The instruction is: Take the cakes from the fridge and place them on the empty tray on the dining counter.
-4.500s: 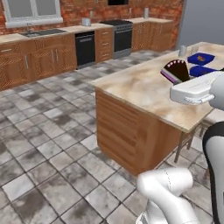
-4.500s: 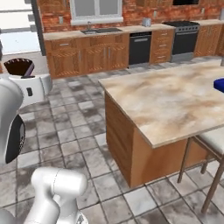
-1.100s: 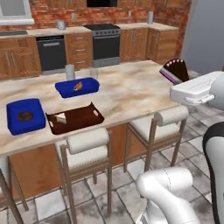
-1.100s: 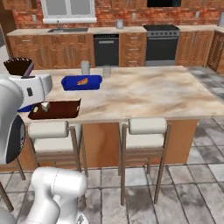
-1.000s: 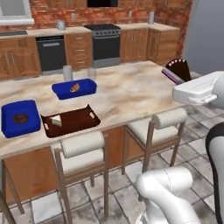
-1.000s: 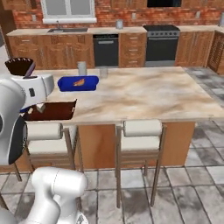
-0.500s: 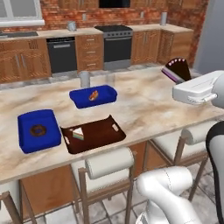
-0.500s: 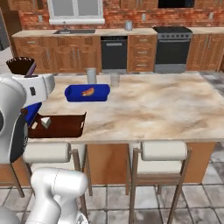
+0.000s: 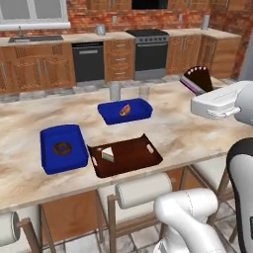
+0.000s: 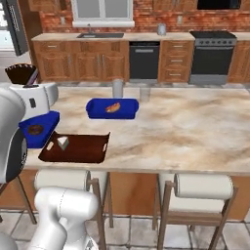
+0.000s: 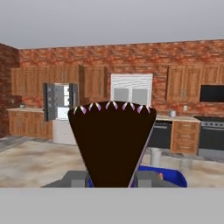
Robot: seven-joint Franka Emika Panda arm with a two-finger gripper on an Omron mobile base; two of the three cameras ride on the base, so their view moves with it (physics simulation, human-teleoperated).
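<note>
chocolate cake (image 11: 113,144) sits pinched between the gripper (image 11: 113,178) tips, held up high and well above the counter (image 9: 197,133); from the left base view the same dark wedge pokes out past the white hand at the right. the rainbow cake (image 9: 107,156) already lies in the brown tray (image 9: 129,157), near its left end, between the blue tray with the donut (image 9: 63,147) and the other blue tray (image 9: 124,111) behind. so the carry step looks nearly over. next the arm must swing left and down, lower the wedge onto bare tray floor beside the first slice, then let go. fridge (image 11: 60,101) stands open far behind.
</note>
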